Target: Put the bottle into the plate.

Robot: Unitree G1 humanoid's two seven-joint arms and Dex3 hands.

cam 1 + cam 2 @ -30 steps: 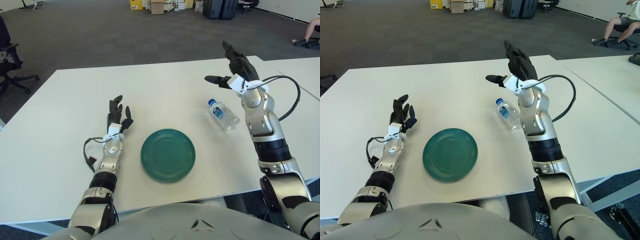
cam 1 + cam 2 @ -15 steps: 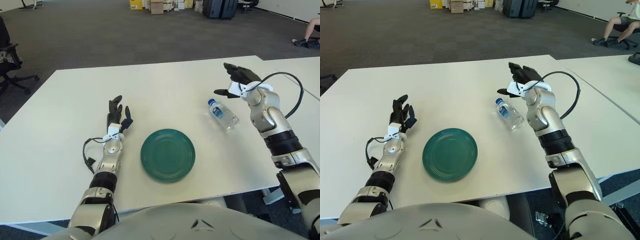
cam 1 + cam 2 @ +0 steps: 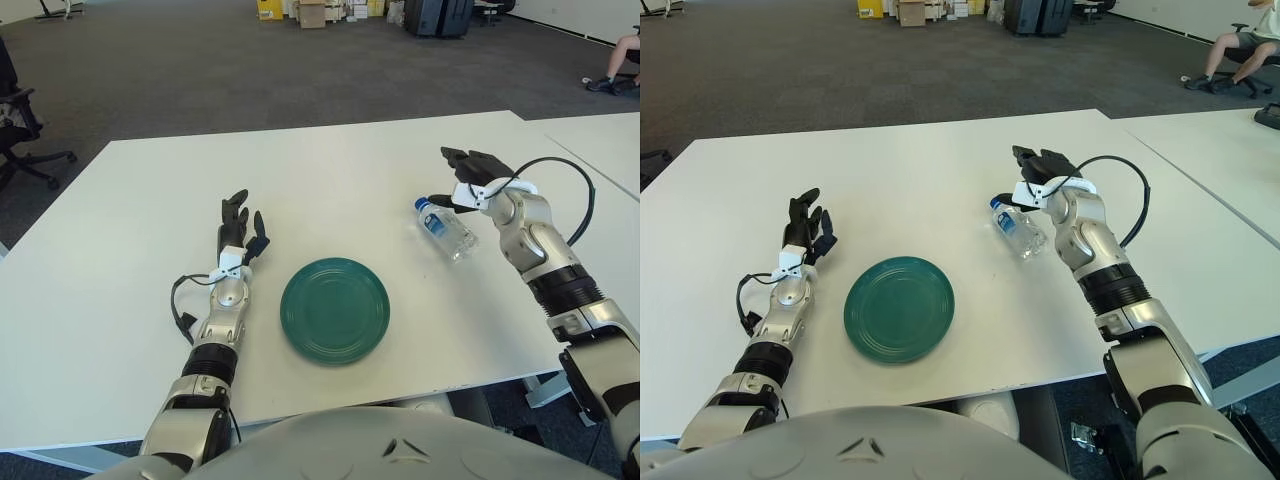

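**Right hand hovering by the bottle, plate sitting empty**

Going left to right, we're seeing the left hand (image 3: 238, 232) showing over the white counter (image 3: 120, 250), left of the plate, with its dark fingers (image 3: 233, 210) pointing away from the body and spread loosely, holding nothing. A black cable loop is hanging off that wrist on its outer side.

Next, we're looking at the green plate (image 3: 335, 309), sitting flat on the counter roughly in the middle, near the front edge. Nothing is lying in it.

Further right and a bit farther back, the bottle (image 3: 446, 229) is lying on its side on the counter, well apart from the plate. It's clear plastic with a blue label, and its blue cap is pointing toward the far left. It's angled diagonally, with the base end nearer to us and to the right.

At the right, we're watching the right hand (image 3: 471, 178) hanging just beside the cap end of the bottle, slightly behind it. Its fingers (image 3: 486, 161) are apart: the thumb is reaching out toward the bottle's neck while the other two are stretching away over the counter. We're not seeing them close around the bottle, and we can't tell whether the thumb tip is actually touching it.
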